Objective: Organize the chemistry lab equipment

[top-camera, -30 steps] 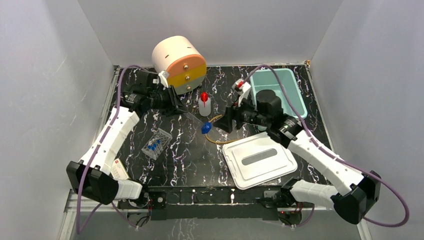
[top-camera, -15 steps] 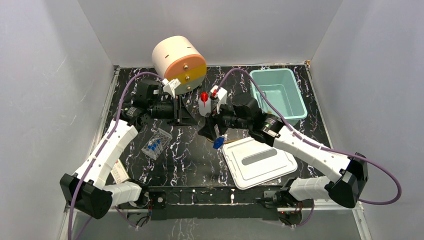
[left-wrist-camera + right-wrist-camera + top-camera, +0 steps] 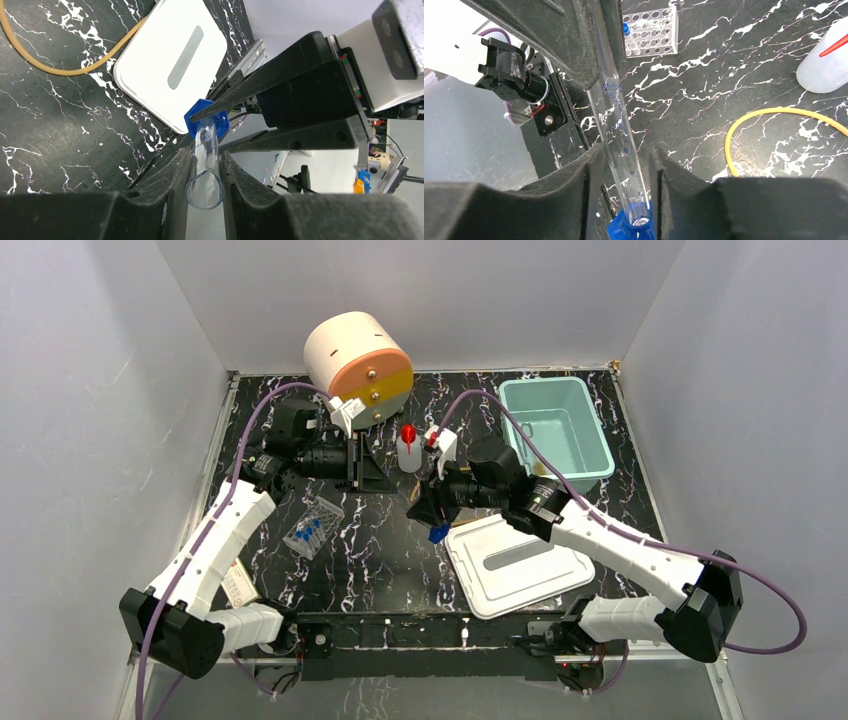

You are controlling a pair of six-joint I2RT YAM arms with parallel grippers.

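Left pincer [image 3: 205, 165] is clamped on the open end of a measuring cylinder [image 3: 206, 145], holding it aloft over the worktop [image 3: 380, 540], apparently for handover. Right pincer [image 3: 625, 150] brackets its blue base [image 3: 633, 227], part-closed; firm grip cannot be confirmed

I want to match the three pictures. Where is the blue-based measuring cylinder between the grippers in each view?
Top external: the measuring cylinder is at centre, only its blue base clear, at the left corner of the white lid.
Left wrist: the measuring cylinder is at bottom centre, inside the left gripper.
Right wrist: the measuring cylinder runs from top centre to bottom centre, base lowest.
Shared landmark: the black, white-veined table, in all three.
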